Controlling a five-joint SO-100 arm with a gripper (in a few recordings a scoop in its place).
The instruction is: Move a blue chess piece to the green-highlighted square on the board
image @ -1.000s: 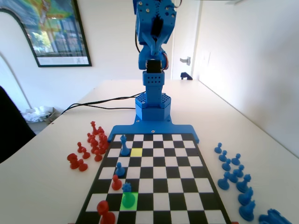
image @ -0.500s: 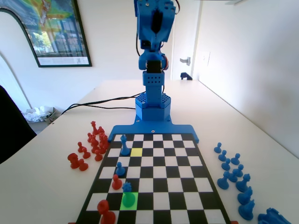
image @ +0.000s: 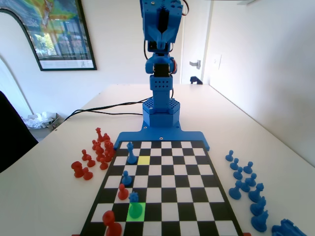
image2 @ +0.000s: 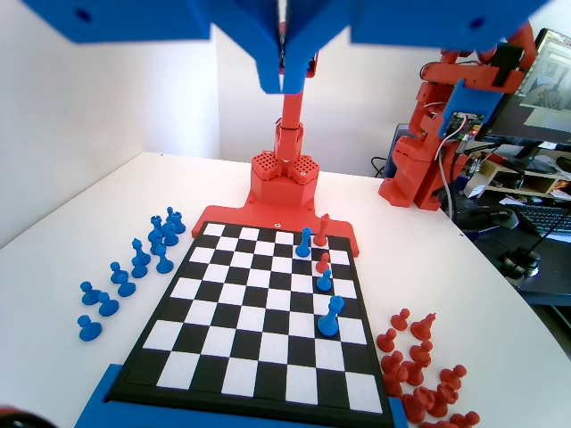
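Spare red pieces (image: 94, 153) cluster on the tabletop (image: 49, 187) well below the tool; spare blue pieces (image: 246, 184) opposite (loosely scattered); framed poster (image: 54, 32) on the wall.

glossy plastic blue chess piece (image: 134, 197), matt board (image: 172, 169)

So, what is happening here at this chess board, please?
The blue arm is raised high above the board, and its claw is shut and holds nothing. A small blue chess piece stands at the far edge of the green-highlighted square, near the camera in the fixed view. Spare blue pieces and red pieces lie on the table beside the board.
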